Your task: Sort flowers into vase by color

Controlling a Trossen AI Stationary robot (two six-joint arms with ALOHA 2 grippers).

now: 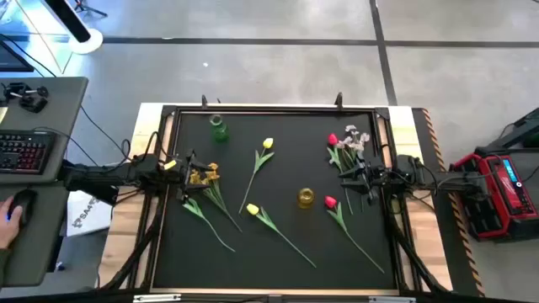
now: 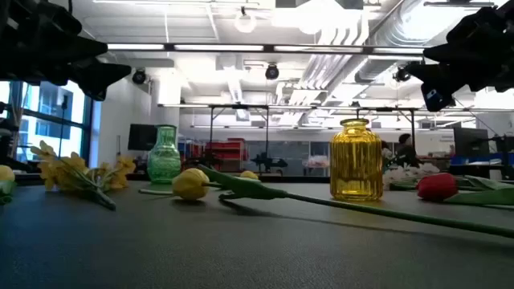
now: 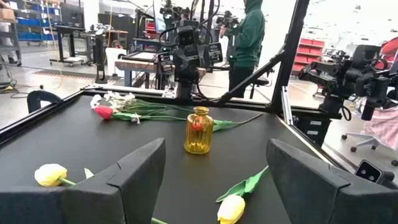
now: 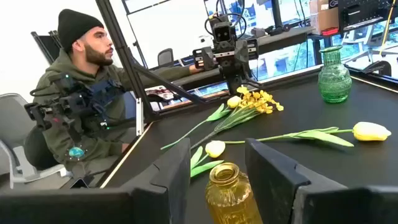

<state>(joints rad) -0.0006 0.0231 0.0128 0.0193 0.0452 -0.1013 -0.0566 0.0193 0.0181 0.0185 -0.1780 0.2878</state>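
We see black table [image 1: 278,252] with flowers scattered flat, none in a vase. Left gripper [image 1: 187,164], jaws wide and empty, hovers at left edge just beside orange-yellow sprig [image 1: 203,176]. Right gripper [image 1: 349,174], jaws partly apart, holding nothing we can make out, sits at right edge beside pink-white sprig [image 1: 354,137]. Yellow vase [image 1: 306,198] stands just beside red bloom [image 1: 330,202], green vase [image 1: 218,129] far side. Two yellow tulips [image 1: 268,144] mid-table

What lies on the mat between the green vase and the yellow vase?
In the high view, a yellow tulip with its stem lies between the green vase and the yellow vase.
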